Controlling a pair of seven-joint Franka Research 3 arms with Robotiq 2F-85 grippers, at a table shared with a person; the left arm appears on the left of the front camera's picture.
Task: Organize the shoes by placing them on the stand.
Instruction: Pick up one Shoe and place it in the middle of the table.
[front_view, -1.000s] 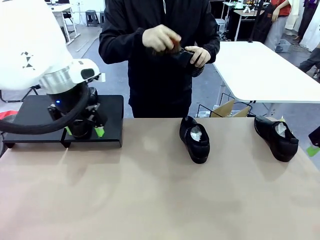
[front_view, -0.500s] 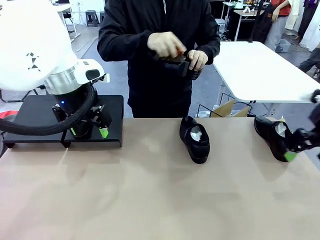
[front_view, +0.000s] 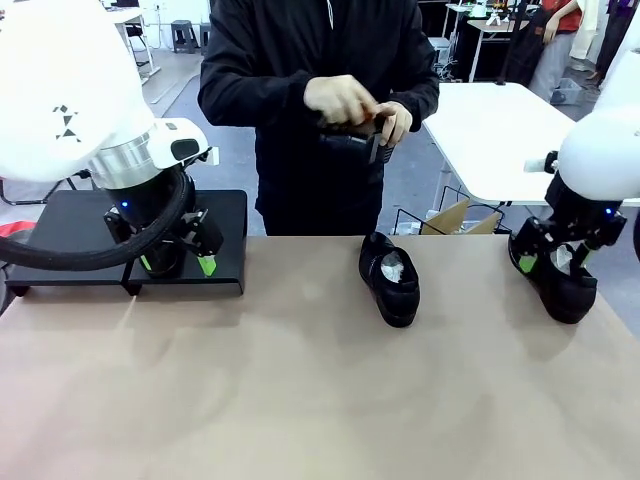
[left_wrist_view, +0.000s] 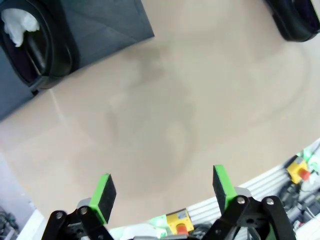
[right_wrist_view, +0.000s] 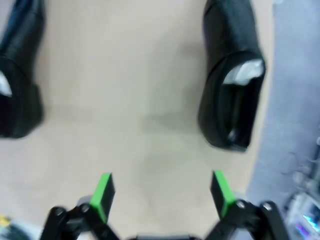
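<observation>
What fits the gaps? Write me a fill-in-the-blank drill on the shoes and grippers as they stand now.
The left gripper hangs over the stand, its jaws ___.
Counting the middle shoe and the right shoe, ___ shoes lie on the tabletop.
The right gripper hangs over the ___ shoe.
Missing: open; two; right.

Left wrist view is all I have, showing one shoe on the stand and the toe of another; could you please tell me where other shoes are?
Observer: One shoe lies near the table's right edge.
Operator: Is the right hand near it?
Observer: Yes, the right hand hovers close by it, open.
Operator: Any other shoe?
Observer: The person at the far side is holding a black shoe.
</observation>
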